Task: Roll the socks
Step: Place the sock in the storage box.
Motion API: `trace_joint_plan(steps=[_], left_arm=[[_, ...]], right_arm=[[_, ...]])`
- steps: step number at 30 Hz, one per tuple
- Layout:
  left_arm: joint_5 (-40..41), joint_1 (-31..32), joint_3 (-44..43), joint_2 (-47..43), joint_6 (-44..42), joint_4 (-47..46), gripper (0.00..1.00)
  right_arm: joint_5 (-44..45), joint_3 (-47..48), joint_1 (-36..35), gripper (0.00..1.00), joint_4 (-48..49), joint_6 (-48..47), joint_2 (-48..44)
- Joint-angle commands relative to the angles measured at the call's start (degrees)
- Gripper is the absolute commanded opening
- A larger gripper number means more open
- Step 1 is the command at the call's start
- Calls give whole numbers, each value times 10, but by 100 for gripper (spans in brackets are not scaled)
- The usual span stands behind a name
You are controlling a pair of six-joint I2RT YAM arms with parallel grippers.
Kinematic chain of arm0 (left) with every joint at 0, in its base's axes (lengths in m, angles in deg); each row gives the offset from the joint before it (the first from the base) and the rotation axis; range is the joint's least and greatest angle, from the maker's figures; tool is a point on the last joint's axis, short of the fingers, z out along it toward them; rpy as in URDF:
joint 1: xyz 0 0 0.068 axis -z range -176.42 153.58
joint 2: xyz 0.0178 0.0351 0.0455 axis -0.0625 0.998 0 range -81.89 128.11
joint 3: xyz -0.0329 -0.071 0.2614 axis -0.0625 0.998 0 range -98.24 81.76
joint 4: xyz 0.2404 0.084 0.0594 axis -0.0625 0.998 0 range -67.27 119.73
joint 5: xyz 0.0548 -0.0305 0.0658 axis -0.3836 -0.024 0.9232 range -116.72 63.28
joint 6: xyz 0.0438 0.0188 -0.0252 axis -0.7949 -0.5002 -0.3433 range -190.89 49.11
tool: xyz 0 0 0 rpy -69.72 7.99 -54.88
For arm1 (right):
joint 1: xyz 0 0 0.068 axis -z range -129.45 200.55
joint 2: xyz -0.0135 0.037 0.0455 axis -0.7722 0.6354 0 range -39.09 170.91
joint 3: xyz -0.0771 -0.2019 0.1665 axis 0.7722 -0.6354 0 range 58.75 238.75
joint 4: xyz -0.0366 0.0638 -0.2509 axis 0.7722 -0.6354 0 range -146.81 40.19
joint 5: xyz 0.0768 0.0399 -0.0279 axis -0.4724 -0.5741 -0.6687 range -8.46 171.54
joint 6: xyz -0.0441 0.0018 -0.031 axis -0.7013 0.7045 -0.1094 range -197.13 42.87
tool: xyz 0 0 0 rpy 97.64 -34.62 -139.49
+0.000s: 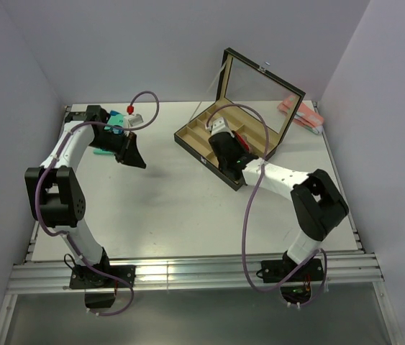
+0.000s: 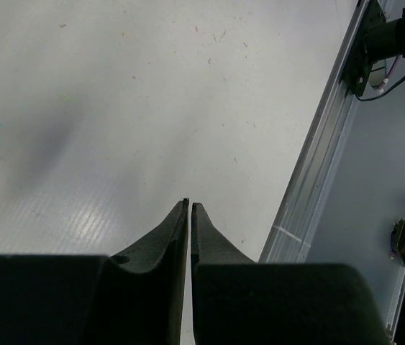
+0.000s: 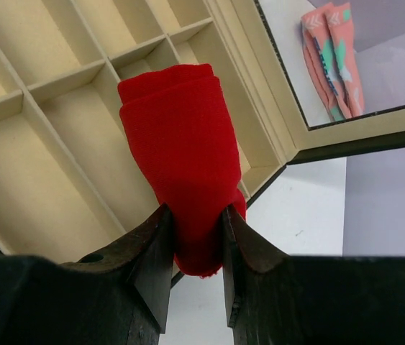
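The red socks (image 3: 177,136) are a rolled bundle, and my right gripper (image 3: 193,215) is shut on its lower end. It hangs above the compartments of the cream-lined box (image 3: 58,144). From above, only a sliver of the red socks (image 1: 239,138) shows beside the right gripper (image 1: 235,145), over the open box (image 1: 195,133). My left gripper (image 2: 189,205) is shut with nothing between its fingers, pointing at bare white table. In the top view the left gripper (image 1: 137,162) hovers at the table's back left.
The box lid (image 1: 260,86) stands open with a glass pane. Pink patterned socks (image 1: 299,113) lie at the back right and show through the glass (image 3: 331,57). A teal sock (image 1: 103,149) lies under the left arm. The table's metal rail (image 2: 317,172) runs along the near edge.
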Motion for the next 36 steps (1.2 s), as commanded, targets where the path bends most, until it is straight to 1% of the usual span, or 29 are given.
trace_joint_plan(steps=[1,5,8,16,19,24,26,31,32,36], left_arm=[[-8,-2,6,-27,-3,-7,11],[-9,-2,13,-27,-5,-11,11],[-14,-2,17,-24,-7,-11,11],[-17,-2,22,-19,-18,-6,11],[-15,-2,24,-22,-24,-4,12],[-14,-3,22,-16,-34,2,12],[-16,-3,19,-13,-38,14,12],[-18,-3,8,-3,-48,27,12],[-16,-3,6,-5,-48,28,13],[-15,-3,1,-2,-49,32,13]], right_arm=[[21,-17,4,0,52,-25,20],[29,-12,4,0,64,-30,42],[17,-12,9,0,70,-24,51],[-9,-1,16,0,49,-17,88],[-42,9,24,0,34,-3,93],[-100,24,32,0,-24,12,100],[-131,41,44,0,-59,28,103],[-241,84,86,0,-121,58,124],[-255,91,101,0,-142,60,136],[-280,120,124,0,-176,68,165]])
